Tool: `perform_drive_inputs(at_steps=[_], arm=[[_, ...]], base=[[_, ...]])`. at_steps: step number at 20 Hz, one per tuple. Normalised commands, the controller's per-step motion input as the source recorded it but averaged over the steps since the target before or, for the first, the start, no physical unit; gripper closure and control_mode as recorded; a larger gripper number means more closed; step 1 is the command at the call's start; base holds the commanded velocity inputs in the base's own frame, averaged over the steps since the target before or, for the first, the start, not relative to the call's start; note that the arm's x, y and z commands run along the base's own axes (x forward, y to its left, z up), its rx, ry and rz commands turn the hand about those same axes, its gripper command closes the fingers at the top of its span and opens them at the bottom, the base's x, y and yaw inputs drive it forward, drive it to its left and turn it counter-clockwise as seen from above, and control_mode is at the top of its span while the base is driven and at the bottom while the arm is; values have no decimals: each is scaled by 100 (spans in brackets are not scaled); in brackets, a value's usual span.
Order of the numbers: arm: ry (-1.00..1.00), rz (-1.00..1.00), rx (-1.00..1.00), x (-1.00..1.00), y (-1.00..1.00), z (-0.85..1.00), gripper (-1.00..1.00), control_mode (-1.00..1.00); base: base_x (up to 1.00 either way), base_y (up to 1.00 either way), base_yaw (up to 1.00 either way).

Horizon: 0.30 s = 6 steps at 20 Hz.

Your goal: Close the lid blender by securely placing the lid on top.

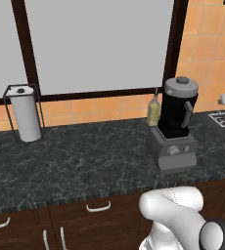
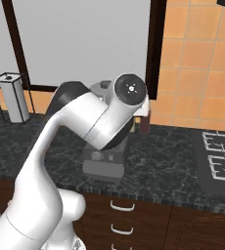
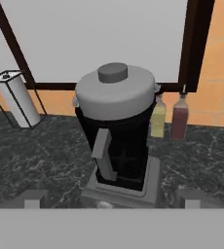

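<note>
Nearest the hand camera, the gripper has its two small dark finger tips spread wide apart at the bottom of the hand view, with nothing between them; the jaws stand open and clear of the blender.

Just beyond them stands the blender on the dark marbled counter. Its grey boxy base carries a round knob on the front face, seen in the left base view. On the base rises a tall black jar with a grey handle running down its side. The lid sits on top of the jar: a round, light-grey domed cap as wide as the jar, with a small darker-grey knob at its centre. It looks level and seated on the rim, with a small tab showing at its edge.

Behind the blender, near the wall, stand a yellowish bottle and, just beside it, a reddish-brown bottle. Well apart on the other side of the counter, a white paper-towel roll stands upright in a thin wire holder. Farthest back are the orange tiled wall and a large dark-framed window. A stove burner grate lies at the counter's far end.
</note>
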Motion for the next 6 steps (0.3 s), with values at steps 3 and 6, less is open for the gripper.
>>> perform_drive_inputs(at_steps=[3,6], arm=[[0,0,0,-7,-41,-10,-100,-100],[-1,2,0,-12,-51,-17,-100,-100]], base=[[0,0,0],[0,0,0]])
